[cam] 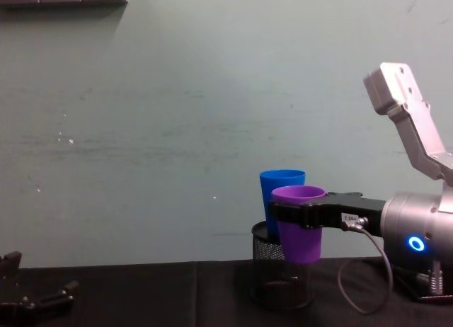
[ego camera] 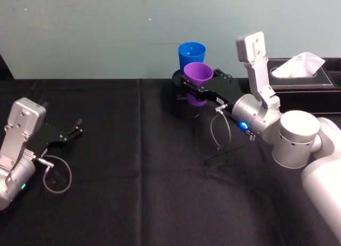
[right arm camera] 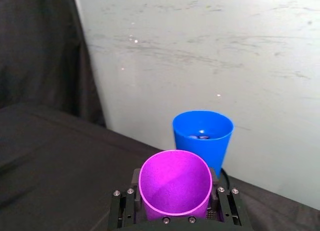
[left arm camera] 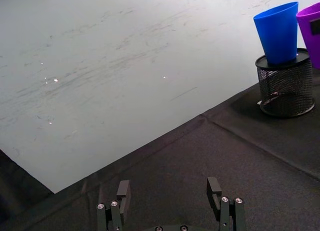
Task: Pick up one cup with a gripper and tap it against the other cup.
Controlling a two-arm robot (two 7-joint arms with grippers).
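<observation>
My right gripper is shut on the purple cup and holds it upright above the table. Its black fingers clamp the purple cup's sides just below the rim. The blue cup stands upright on a black mesh pen holder right behind it. Seen from the chest, the purple cup overlaps the blue cup, with its rim a little lower. Whether the two cups touch, I cannot tell. My left gripper rests open at the table's left, far from both cups.
A black tissue box stands at the back right, behind my right arm. The wall rises close behind the pen holder. Black cloth covers the table, with free room in the middle and front.
</observation>
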